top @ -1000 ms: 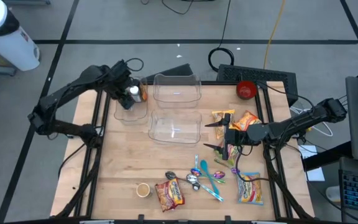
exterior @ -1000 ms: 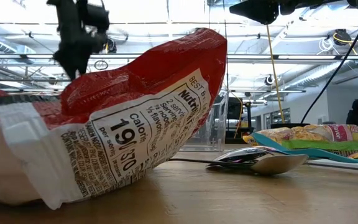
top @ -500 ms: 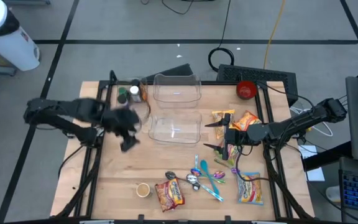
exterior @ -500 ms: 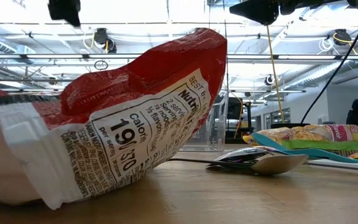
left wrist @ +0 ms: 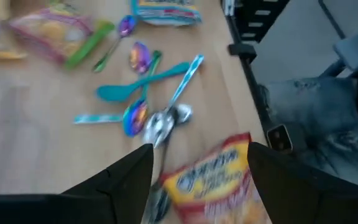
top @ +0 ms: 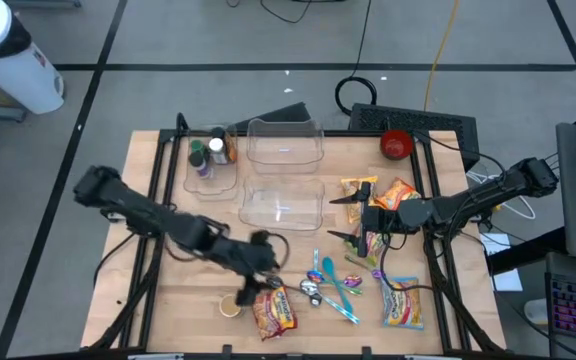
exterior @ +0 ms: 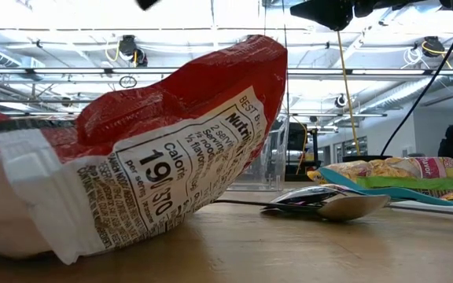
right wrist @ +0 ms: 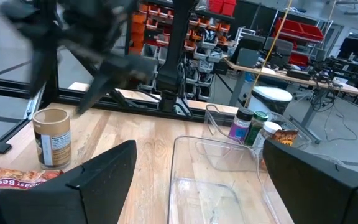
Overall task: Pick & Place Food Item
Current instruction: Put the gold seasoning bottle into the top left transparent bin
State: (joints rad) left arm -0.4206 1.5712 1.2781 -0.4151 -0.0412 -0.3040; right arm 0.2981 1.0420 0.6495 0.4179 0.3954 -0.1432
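A red-and-orange food packet [top: 273, 311] lies flat near the table's front edge; the low view shows it big and close [exterior: 132, 157]. My left gripper [top: 253, 288] hangs open high above its far-left end, slanting down. In the left wrist view the packet [left wrist: 210, 180] shows between the spread fingers of the left gripper [left wrist: 199, 149], untouched. Two clear tubs [top: 283, 202] [top: 284, 140] stand at the middle and far middle. My right gripper [top: 341, 218] waits open and level beside the nearer tub, which shows as the clear tub [right wrist: 216, 180] ahead of the right gripper [right wrist: 201, 143].
Several coloured spoons [top: 330, 283] lie right of the red packet, and a paper cup [top: 230, 305] stands left of it. A blue-edged packet [top: 403, 305] and yellow snack bags [top: 386, 195] lie at the right. Bottles [top: 213, 150] stand far left; a red bowl [top: 396, 145] is far right.
My left arm has swung from the bottles at the far left, across the table toward the near edge, and now hangs over the red packet. Its gripper has rolled and tipped downward on the way. Nothing on the table has moved.
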